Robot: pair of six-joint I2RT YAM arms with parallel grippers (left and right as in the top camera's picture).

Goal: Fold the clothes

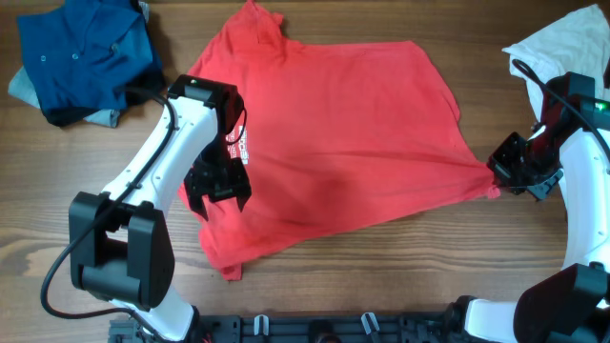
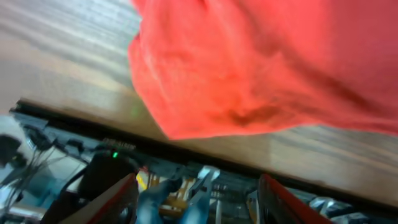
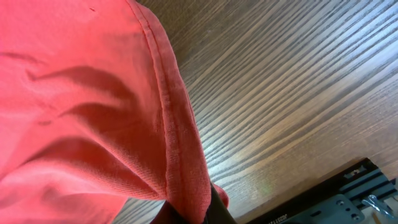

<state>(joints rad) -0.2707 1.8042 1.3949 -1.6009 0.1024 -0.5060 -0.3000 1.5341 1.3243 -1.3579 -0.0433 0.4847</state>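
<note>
Pulling with the right end effector (image 1: pixel 507 170), clamped on the hem corner of the red T-shirt (image 1: pixel 353 133), risks dragging the whole garment across the worktop (image 1: pixel 400 276), since the left end effector (image 1: pixel 217 187) hangs over the shirt's left side with jaws apart and empty. The spread fabric may bunch or twist, spoiling the fold line.

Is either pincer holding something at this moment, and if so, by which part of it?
The right pincer is shut on the red T-shirt, pinching a corner of its stitched hem. The left pincer is open and holds nothing.
</note>
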